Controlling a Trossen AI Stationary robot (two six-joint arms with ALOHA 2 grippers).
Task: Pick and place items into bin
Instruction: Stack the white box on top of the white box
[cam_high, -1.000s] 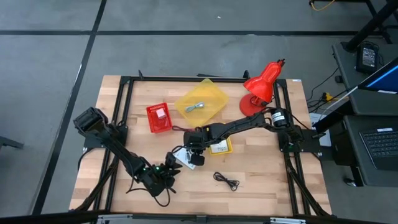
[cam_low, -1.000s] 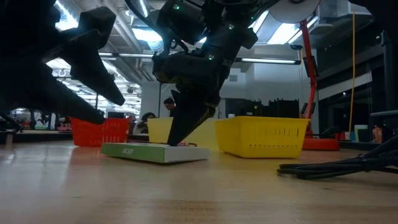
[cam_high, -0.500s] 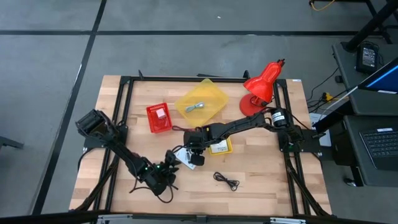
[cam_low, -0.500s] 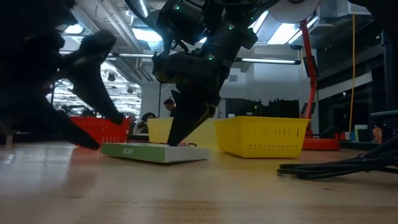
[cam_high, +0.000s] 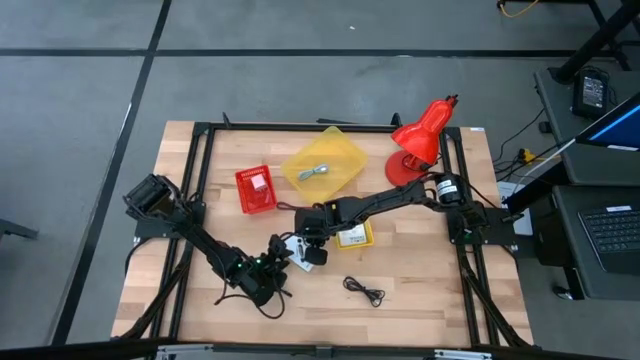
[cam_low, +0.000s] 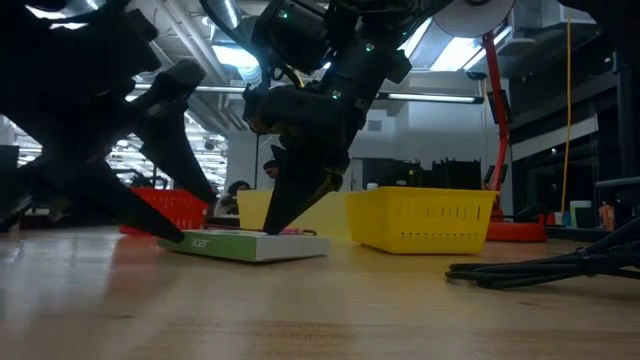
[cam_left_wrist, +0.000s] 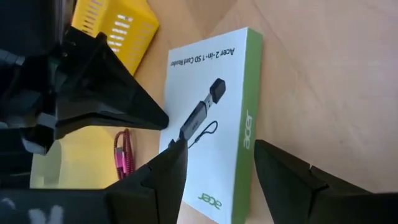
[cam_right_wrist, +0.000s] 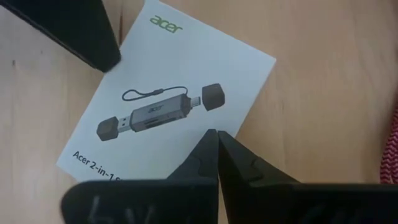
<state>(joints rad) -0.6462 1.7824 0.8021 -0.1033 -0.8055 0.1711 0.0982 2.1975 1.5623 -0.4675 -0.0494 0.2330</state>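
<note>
Left arm: extended from its base at the bench's left edge, diagonally toward the front middle, forearm kept low over the wood.
Left gripper: fingers spread, one on either side of the near end of the card-reader box; whether the pads touch it cannot be told.
Right arm: reached from its base at the right edge across the middle of the bench, wrist bent downward.
Right gripper: fingers pressed together with nothing between them, tips pointed down onto the top face of the box.
Acer SD card reader box: white with a green side, laid flat on the bench just front of centre, between the two grippers.
Yellow bin: placed toward the back edge, middle of the bench; a small grey item is seen inside it.
Small yellow basket: set just right of the right gripper, near the bench's centre.
Red basket: set left of the yellow bin.
Black cord: coiled loosely toward the front edge, right of the box.
Pink-ended cord: seen beside the yellow bin in the left wrist view.
Red desk lamp: stood at the back right corner.
</note>
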